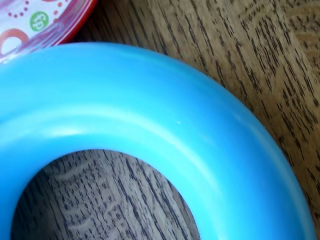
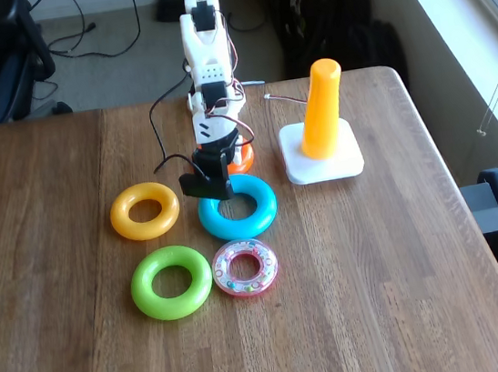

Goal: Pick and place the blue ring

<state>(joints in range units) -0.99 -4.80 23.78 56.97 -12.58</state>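
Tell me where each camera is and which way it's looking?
Wrist view: rides on the arm, close above the table, looking down at the blue ring with the clear pink beaded ring at the top left corner.
Fixed view: stands high across the table from the arm's base, looking down at the whole arm, its gripper low at the blue ring's left edge, plus the green ring, yellow ring and orange peg.
Both views share the blue ring and the pink beaded ring.

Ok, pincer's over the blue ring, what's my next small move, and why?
Probably ease straight down and close on the rim. In the fixed view the pincer hovers at the blue ring's left edge, and the ring lies flat on the wooden table; the wrist view shows it close below.
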